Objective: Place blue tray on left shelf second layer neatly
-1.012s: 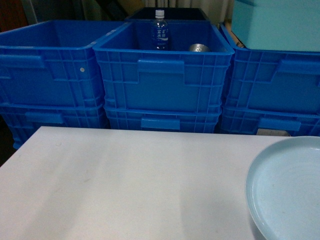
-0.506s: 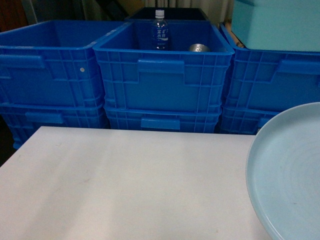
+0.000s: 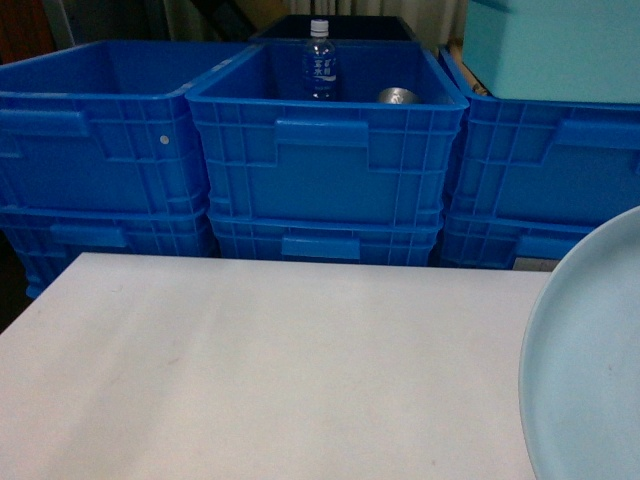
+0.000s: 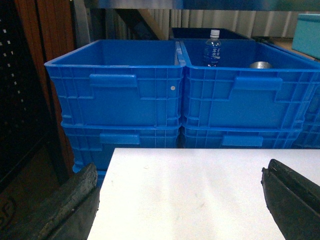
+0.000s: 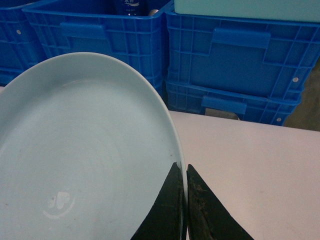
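Tray [image 5: 85,155] sits tilted at the right edge of the head view, above the white surface [image 3: 270,370], its rim pinched between the pressed-together fingers of the right tool [image 5: 185,200]. Left tool [image 4: 180,200] hangs spread wide over the surface, holding nothing. Blue crates [image 3: 325,150] stand stacked behind.

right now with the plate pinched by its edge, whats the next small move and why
Probably keep lifting the plate clear of the white table before turning toward the shelf. The right gripper is shut on its rim, and in the head view the plate sits tilted at the right edge. Part of a metal shelf shows in the left wrist view, with stacked blue crates ahead. The left gripper is open and empty.
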Available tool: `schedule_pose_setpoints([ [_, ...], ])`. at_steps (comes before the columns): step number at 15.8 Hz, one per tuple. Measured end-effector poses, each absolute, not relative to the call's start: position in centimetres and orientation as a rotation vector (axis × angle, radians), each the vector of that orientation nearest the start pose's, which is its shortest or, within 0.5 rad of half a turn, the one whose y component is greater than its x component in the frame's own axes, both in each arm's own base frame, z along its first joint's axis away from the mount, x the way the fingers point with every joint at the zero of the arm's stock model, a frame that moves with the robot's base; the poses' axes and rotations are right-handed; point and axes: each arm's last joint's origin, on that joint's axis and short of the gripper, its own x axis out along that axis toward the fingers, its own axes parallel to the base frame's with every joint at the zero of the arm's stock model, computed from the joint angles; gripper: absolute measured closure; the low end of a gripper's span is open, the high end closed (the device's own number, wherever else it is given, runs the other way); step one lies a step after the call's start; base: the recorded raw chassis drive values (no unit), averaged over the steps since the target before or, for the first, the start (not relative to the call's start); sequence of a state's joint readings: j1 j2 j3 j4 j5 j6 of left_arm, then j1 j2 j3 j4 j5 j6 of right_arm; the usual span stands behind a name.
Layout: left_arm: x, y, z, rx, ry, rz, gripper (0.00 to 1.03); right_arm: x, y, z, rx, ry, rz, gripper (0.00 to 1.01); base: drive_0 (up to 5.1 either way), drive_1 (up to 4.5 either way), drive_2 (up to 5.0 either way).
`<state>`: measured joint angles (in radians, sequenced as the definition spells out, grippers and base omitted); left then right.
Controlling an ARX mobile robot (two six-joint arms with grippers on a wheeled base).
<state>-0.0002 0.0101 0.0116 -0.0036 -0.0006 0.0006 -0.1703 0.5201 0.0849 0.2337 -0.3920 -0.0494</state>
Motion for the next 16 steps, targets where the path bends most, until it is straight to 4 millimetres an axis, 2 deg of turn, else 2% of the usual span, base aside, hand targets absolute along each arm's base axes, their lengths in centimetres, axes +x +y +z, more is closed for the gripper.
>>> schedule_pose_setpoints([
  [7, 9.8, 0.0, 16.6, 0.0, 0.002, 0.0, 0.05, 10.8, 1.7, 16.5, -0.044, 0.138, 0.298, 0.99, 0.0, 0.0, 0.0],
  [10, 9.8, 0.0, 16.6, 0.0, 0.002, 0.0, 0.05, 9.7, 1.7, 16.2, -0.053, 0.1, 0.261, 0.99, 0.0, 0.0, 0.0],
  [16, 9.8, 0.0, 16.6, 0.0, 0.002, 0.001, 0.05, 9.8, 1.7, 15.9, -0.084, 0.094, 0.219, 0.99, 0.0, 0.0, 0.0],
])
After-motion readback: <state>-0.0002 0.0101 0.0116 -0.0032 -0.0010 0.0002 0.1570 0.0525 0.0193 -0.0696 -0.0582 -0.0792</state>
